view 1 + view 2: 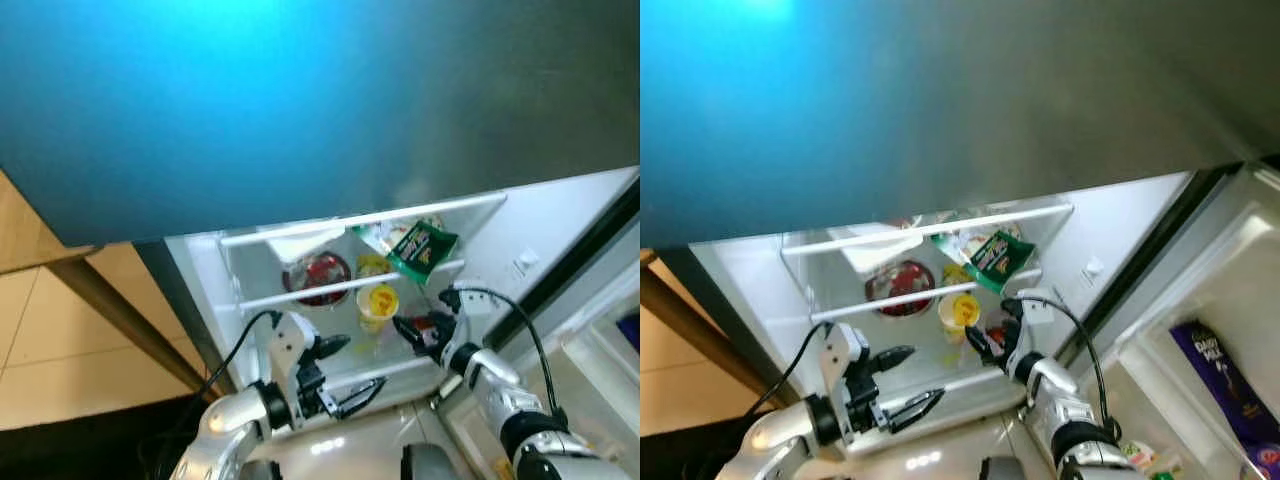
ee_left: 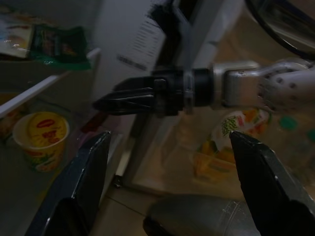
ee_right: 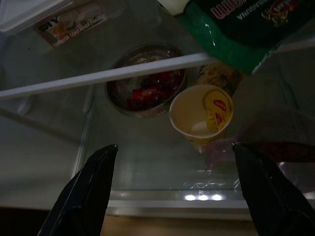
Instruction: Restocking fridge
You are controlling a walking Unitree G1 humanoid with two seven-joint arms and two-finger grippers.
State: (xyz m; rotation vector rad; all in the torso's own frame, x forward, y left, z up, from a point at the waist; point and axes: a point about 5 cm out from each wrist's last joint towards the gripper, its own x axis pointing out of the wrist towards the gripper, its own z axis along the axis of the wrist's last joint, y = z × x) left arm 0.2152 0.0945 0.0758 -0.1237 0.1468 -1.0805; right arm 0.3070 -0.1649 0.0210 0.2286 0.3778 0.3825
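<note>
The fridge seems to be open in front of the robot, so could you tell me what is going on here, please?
The robot is leaning into the open fridge with both arms. Its right gripper is open, holds nothing and sits close to a yellow cup on a glass shelf. A bowl of red food stands beside the cup, and a green packet lies on the shelf above. The left gripper hangs open and empty at the fridge's front edge.

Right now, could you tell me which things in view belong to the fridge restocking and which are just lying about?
Job in hand:
- yellow cup on a glass shelf
- bowl of red food
- green packet on the shelf above
- left gripper, open
- right gripper, open

Just about:
- purple packet in the door
- tiled floor
</note>
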